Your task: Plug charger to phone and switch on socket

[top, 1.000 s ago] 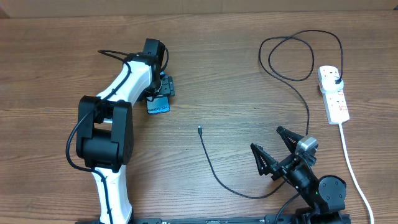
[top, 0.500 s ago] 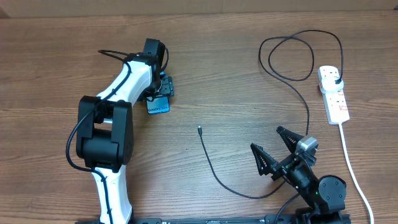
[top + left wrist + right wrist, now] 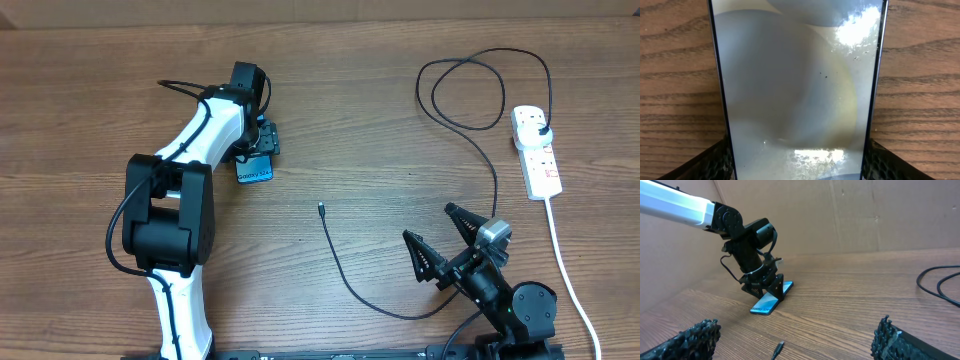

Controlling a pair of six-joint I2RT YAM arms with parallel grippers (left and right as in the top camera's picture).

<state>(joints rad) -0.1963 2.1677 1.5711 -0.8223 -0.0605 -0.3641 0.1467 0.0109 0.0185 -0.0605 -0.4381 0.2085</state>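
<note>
Fingers (image 3: 715, 161) of the left hand (image 3: 257, 155) clasp the phone (image 3: 255, 172) by its long edges on the tabletop (image 3: 380, 100), while the right hand (image 3: 428, 222) sits spread wide at the near right.

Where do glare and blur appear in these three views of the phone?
Left wrist: bright glare patches on the phone screen, upper right and bottom; the jaws at the lower corners are blurred. Right wrist: phone sharp, near jaws soft. Overhead: even light, no glare, screen reads blue.
</note>
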